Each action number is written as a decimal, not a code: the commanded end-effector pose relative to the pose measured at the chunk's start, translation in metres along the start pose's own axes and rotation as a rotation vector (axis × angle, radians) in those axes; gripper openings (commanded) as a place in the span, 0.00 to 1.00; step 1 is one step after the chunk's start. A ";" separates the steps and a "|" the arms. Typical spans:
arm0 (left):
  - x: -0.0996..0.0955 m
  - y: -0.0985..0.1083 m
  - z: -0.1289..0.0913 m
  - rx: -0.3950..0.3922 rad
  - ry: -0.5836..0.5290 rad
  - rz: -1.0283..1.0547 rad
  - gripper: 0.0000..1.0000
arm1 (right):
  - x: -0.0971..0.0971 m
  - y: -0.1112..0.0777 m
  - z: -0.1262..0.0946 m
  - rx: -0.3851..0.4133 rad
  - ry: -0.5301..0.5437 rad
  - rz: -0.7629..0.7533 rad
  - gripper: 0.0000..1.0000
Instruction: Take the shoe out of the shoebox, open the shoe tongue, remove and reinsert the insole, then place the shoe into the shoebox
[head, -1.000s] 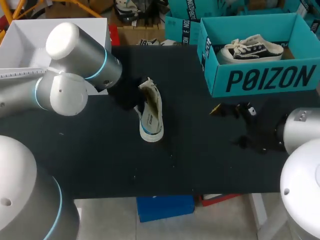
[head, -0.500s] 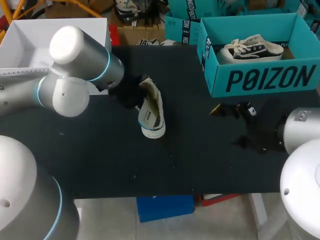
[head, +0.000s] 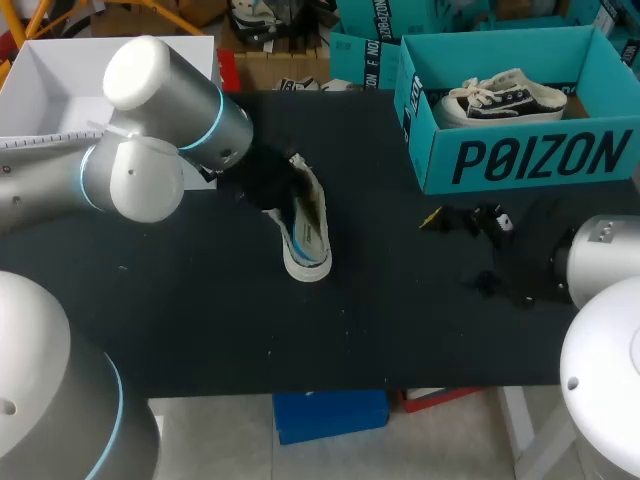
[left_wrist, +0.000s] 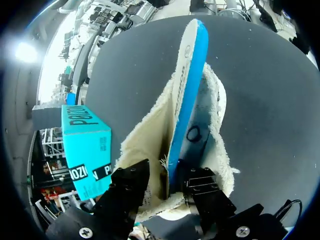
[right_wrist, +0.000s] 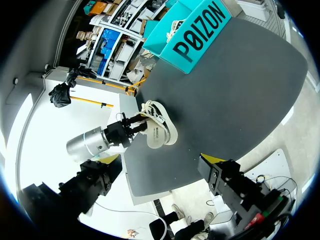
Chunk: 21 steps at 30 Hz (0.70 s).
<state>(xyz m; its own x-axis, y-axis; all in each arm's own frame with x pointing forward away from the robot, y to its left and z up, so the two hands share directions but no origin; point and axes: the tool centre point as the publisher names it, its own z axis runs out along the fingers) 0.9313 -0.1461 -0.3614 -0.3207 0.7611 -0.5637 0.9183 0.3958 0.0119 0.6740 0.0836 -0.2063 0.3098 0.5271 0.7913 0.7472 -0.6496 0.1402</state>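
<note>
Head view down over table (head: 400, 330), left wrist close on shoe (left_wrist: 186, 115), right wrist distant, shoe shared

Light is coming down from overhead, pretty evenly. The black table (head: 400, 320) is soaking it up, so shadows are barely showing, while the left arm (head: 165, 95) is catching a soft shine on top. In the left wrist view a lamp (left_wrist: 24, 51) is flaring hard and the shoe (left_wrist: 192, 100) is glowing pale. In the right wrist view a white patch (right_wrist: 30, 135) off the table's side is blowing out completely.
</note>
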 end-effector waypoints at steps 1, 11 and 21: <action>0.002 -0.005 -0.008 0.049 -0.019 -0.014 0.51 | -0.007 0.001 -0.006 0.036 0.014 0.014 1.00; 0.002 -0.027 -0.013 0.123 -0.018 -0.027 0.27 | -0.007 0.001 -0.006 0.036 0.014 0.014 1.00; 0.005 -0.031 -0.012 0.152 0.015 -0.028 0.00 | -0.007 0.001 -0.006 0.036 0.014 0.014 1.00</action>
<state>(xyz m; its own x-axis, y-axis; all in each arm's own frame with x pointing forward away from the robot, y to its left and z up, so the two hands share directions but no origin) 0.8973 -0.1483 -0.3562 -0.3503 0.7559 -0.5531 0.9325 0.3370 -0.1299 0.6740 0.0835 -0.2062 0.3099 0.5271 0.7913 0.7472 -0.6497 0.1402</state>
